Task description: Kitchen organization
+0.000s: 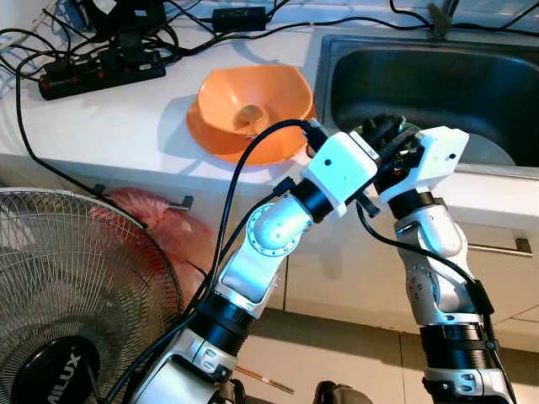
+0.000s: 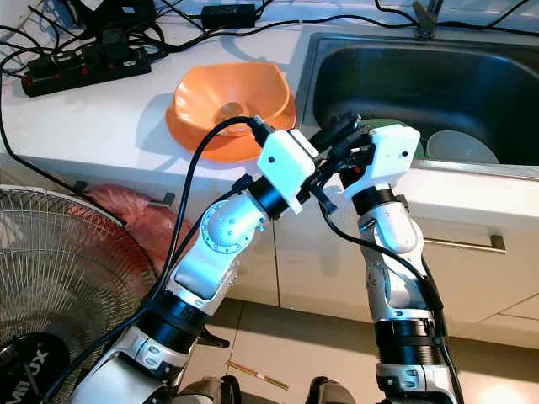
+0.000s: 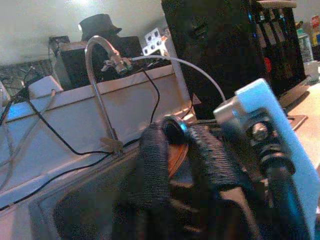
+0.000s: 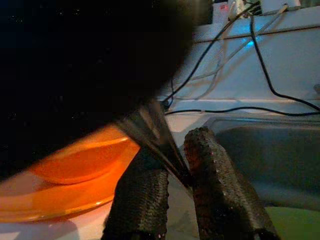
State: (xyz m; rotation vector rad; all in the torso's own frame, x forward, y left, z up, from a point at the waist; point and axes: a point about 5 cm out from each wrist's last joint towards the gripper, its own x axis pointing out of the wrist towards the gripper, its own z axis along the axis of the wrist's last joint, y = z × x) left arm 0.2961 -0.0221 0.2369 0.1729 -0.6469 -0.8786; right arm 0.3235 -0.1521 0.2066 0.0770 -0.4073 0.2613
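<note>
Both arms are raised at the counter's front edge, between an orange bowl and the steel sink. My left gripper and right gripper meet tip to tip there. In the right wrist view the right gripper is shut on a thin grey metal utensil that runs up into the dark bulk of the left hand. In the left wrist view the left gripper is closed around a small round-ended piece. A small pale object lies inside the orange bowl.
A green dish and a white plate lie in the sink, with a faucet behind. A power strip with cables sits at the counter's back left. A standing fan and a red bag are below left.
</note>
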